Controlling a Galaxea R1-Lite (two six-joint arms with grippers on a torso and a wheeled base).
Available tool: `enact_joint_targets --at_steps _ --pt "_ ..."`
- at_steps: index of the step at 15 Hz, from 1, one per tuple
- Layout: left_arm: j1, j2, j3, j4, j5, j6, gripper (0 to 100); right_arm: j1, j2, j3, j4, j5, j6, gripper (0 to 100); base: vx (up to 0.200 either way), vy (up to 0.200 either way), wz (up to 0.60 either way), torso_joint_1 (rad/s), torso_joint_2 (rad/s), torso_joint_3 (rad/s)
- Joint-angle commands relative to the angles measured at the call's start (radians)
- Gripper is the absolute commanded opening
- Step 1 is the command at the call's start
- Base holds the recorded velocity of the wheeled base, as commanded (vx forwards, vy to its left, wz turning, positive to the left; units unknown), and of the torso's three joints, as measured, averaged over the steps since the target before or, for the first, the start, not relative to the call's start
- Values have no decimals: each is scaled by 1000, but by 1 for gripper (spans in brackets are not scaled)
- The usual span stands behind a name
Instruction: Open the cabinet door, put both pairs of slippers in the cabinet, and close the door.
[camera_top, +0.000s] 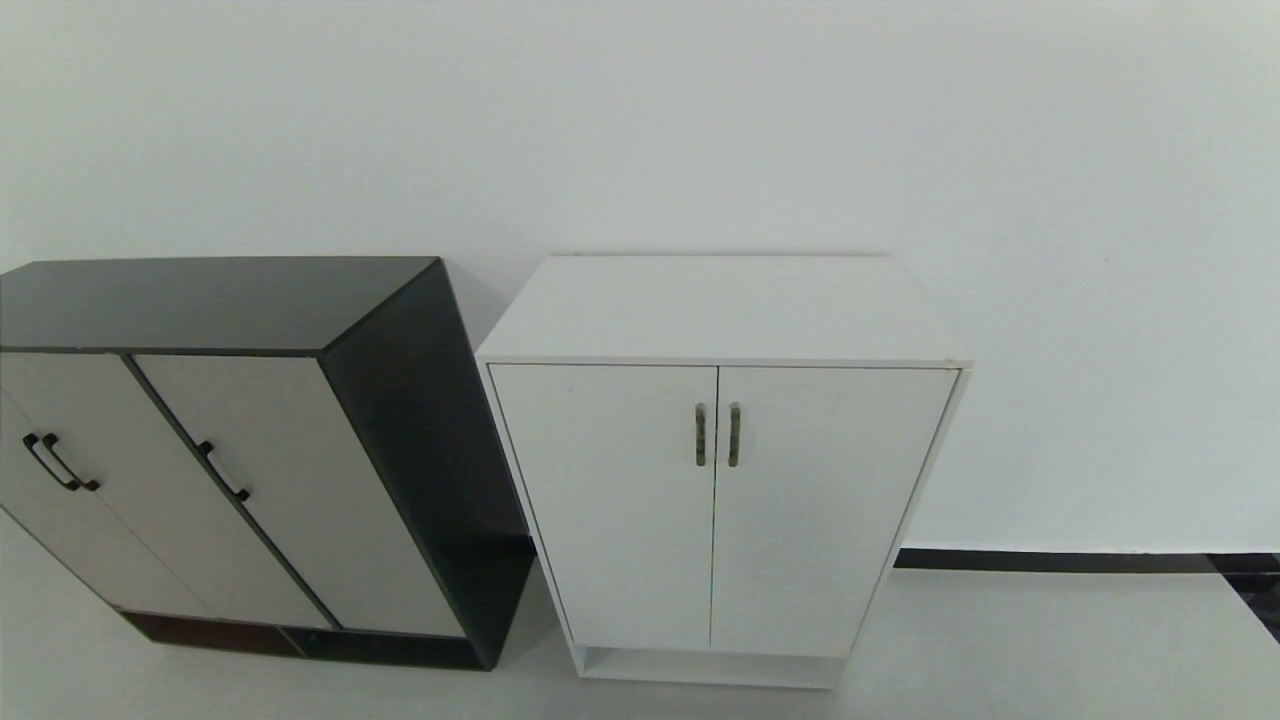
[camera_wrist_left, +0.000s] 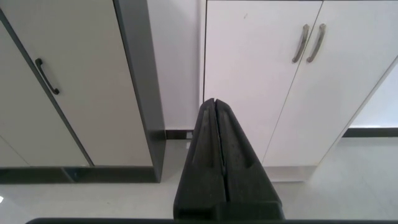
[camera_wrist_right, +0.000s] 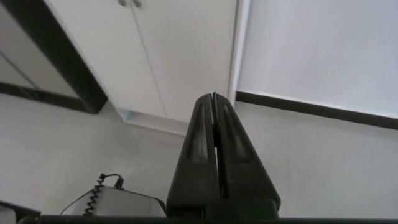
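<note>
Left gripper (camera_wrist_left: 215, 107), clenched on nothing, points low between the black cabinet (camera_top: 400, 430) and the white cabinet (camera_top: 720, 305). Right gripper (camera_wrist_right: 214, 99), clenched too, points at the white cabinet's right corner. Two doors (camera_top: 610, 500) shut, two handles (camera_top: 700, 435).

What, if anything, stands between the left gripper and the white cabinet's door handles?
Nothing visible does: the shut left gripper points toward the white cabinet, and only bare floor lies before its handles.
</note>
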Motion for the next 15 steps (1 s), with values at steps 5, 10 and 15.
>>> enact_joint_targets --at_steps 5,10,15 --pt "0 1 0 0 0 -1 0 -222 -104 1 0 1 -1 0 0 0 0 0 0 0" --pt "0 1 0 0 0 -1 0 -230 -212 1 -2 2 -2 0 0 0 0 0 0 0" --pt "0 1 0 0 2 2 0 -230 -212 2 -2 4 -7 0 0 0 0 0 0 0"
